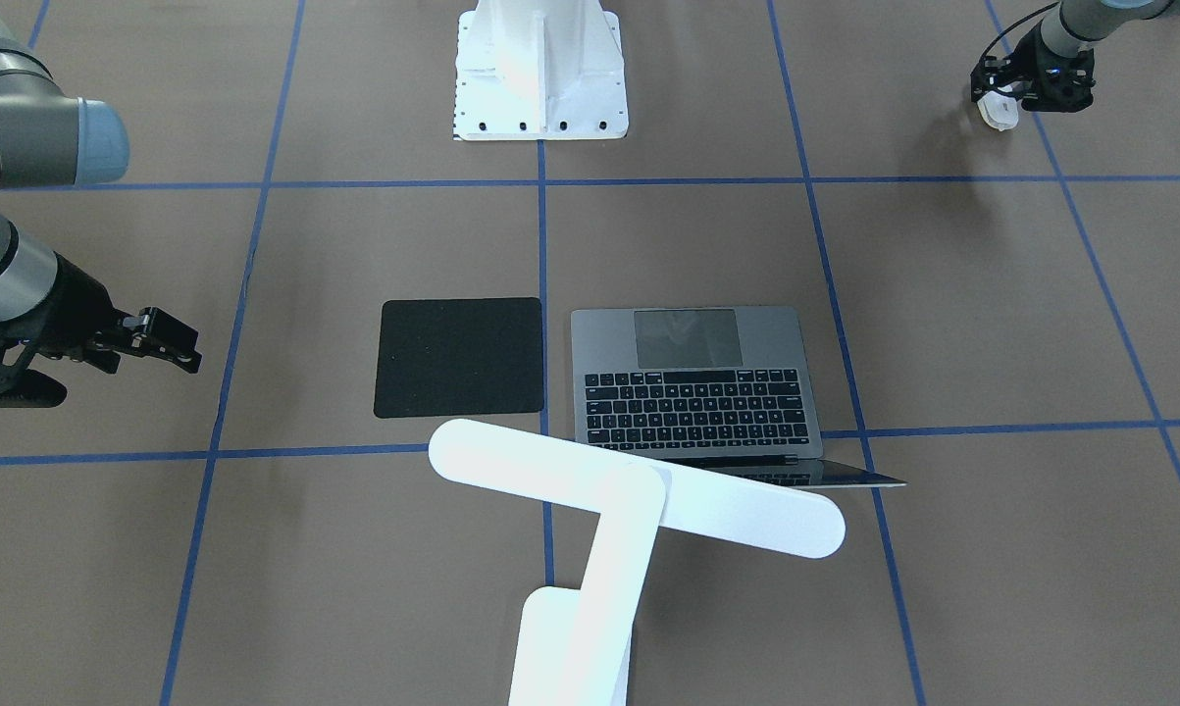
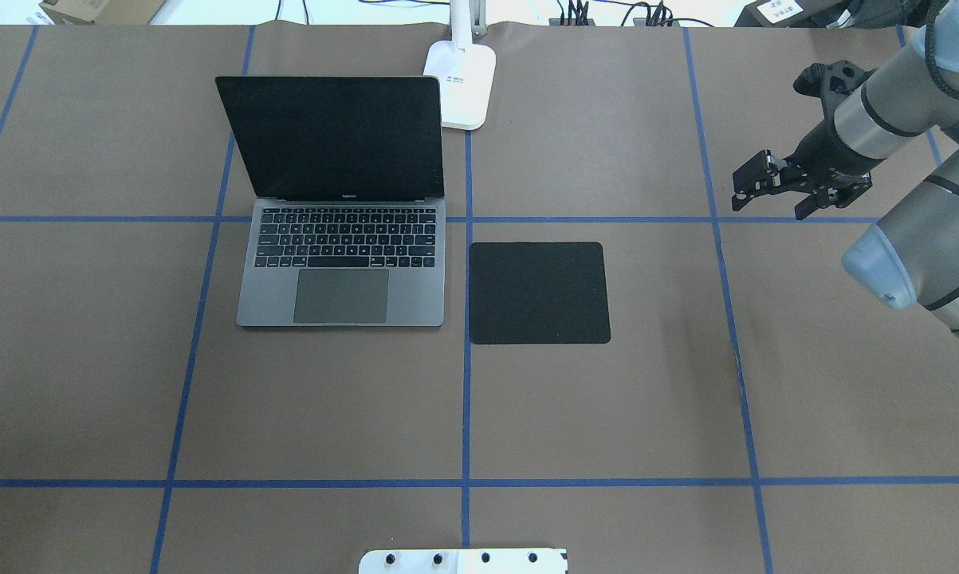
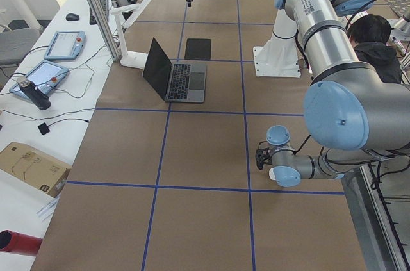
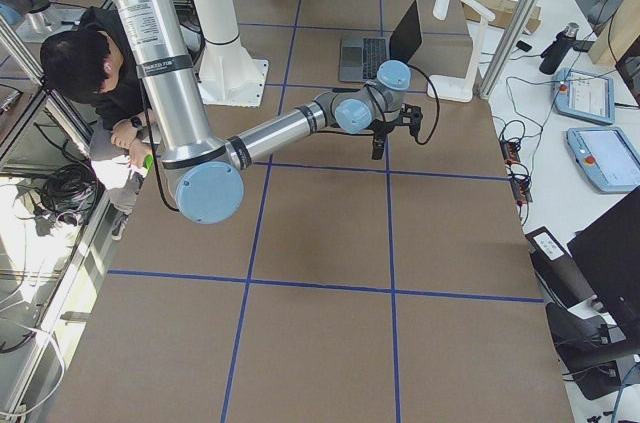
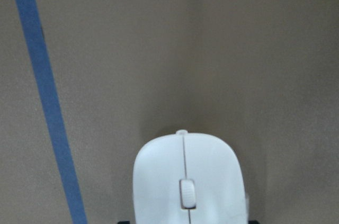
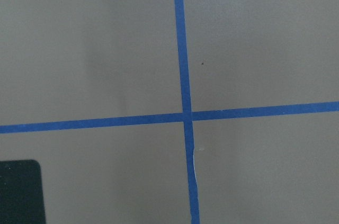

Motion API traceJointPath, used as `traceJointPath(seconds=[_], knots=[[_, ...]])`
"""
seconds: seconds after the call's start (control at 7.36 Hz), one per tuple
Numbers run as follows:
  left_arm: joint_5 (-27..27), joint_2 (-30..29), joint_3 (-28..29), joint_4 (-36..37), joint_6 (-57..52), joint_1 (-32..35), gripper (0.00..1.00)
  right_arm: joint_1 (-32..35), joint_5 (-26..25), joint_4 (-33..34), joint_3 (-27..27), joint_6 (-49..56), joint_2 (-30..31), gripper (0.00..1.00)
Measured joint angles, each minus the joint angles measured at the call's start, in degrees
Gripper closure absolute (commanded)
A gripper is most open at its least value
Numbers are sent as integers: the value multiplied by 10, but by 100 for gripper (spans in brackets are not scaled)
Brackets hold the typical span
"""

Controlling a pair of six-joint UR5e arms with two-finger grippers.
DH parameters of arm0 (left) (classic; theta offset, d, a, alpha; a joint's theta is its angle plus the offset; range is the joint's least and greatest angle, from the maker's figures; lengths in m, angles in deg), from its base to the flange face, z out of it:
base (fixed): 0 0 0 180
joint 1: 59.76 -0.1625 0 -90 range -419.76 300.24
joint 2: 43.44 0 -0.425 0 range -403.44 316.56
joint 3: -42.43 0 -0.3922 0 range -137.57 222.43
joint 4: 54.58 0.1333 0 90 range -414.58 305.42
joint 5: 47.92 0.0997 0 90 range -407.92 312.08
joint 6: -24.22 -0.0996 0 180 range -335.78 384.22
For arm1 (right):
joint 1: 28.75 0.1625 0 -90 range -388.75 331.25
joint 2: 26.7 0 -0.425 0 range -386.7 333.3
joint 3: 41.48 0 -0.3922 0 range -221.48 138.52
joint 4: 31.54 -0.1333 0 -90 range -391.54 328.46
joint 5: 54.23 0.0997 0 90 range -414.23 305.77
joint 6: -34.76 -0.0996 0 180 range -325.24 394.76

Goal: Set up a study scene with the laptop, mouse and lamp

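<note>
We see the small white glossy oval computer mouse (image 5: 188, 179) at the tip of the left gripper (image 1: 1009, 98), whose black fingers are closed on its sides. This is far out on the robot's left, on the robot's side of the brown paper-covered table (image 2: 607, 414). The mouse sits just beside a blue tape line (image 5: 47, 107) and is well apart from everything else. We cannot tell whether it touches the paper or hangs just above it.

The slim grey metal laptop (image 2: 343, 271) lies open on the table, its dark screen raised and its black keys and large trackpad facing the robot. Just beside it on the robot's right, across a narrow gap with a tape line in it, lies a black square mat (image 2: 539, 292) with nothing on it.

The white desk lamp (image 1: 639, 490) stands behind the laptop. Its rectangular base (image 2: 463, 88) is near the far right corner of the screen, and in the front-facing view its long flat bar head crosses in front of the screen's edge.

The right gripper (image 2: 776, 194) hovers over bare paper on the far side of the mat from the laptop, apart from it. Its fingers are spread and hold nothing. Its wrist camera looks down on a tape crossing and one corner of the mat.

A white bolted pedestal (image 1: 540, 78) stands at the robot's edge of the table.
</note>
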Motion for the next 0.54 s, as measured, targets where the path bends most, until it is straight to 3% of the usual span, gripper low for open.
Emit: traceJointPath(seconds=[0.27,0.54], knots=[[0,6,-9,-3,0,3,76,0,1,0,-1,0,-1,0],[-10,24,-55,-5,9,16,76,0,1,0,-1,0,-2,0]])
